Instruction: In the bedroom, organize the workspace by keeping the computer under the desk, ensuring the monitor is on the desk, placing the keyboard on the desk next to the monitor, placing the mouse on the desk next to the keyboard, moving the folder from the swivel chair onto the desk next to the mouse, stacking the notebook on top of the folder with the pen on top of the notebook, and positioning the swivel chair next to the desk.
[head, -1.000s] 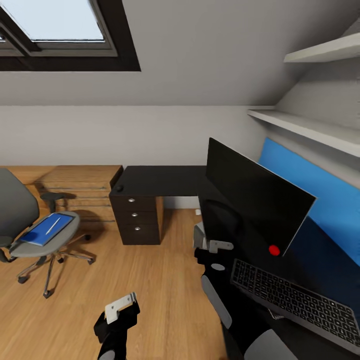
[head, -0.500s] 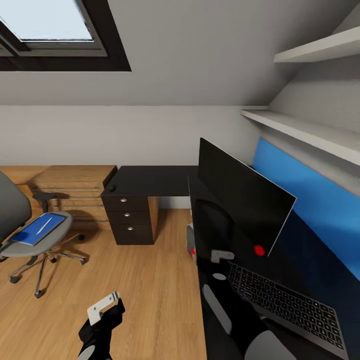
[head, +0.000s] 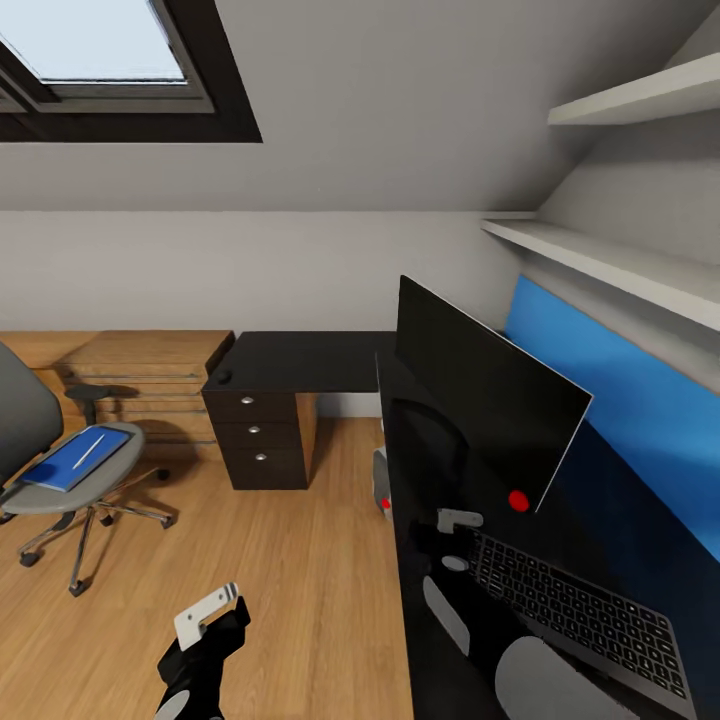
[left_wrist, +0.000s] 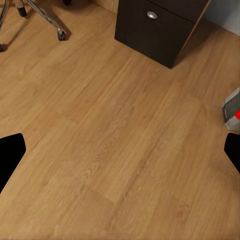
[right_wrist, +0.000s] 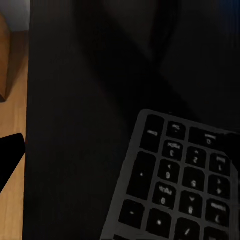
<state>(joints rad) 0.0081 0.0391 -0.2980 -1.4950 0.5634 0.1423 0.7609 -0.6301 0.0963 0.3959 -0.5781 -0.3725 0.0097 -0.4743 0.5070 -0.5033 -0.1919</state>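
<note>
In the head view, the monitor (head: 487, 408) and keyboard (head: 577, 607) are seen on the tabletop (head: 300, 361) at right; the folder (head: 72, 458) lies on the swivel chair (head: 55, 470) at left.

In the left wrist view, the left claw (left_wrist: 120, 150) is spread open over the floor (left_wrist: 115, 130).

In the right wrist view, the keyboard (right_wrist: 177, 187) is seen lower right; the right claw's state cannot be told.

Light wood floor (left_wrist: 120, 145) is occupying most of the left wrist view. The left gripper (left_wrist: 120, 150) is hanging above it with its dark fingertips (left_wrist: 10, 152) standing wide apart at opposite edges. The black drawer unit (left_wrist: 160, 30) is showing one silver knob (left_wrist: 152, 15). The swivel chair (left_wrist: 45, 17) is showing metal legs and a castor. The computer (left_wrist: 231, 107) is showing a grey corner with its red light.
</note>
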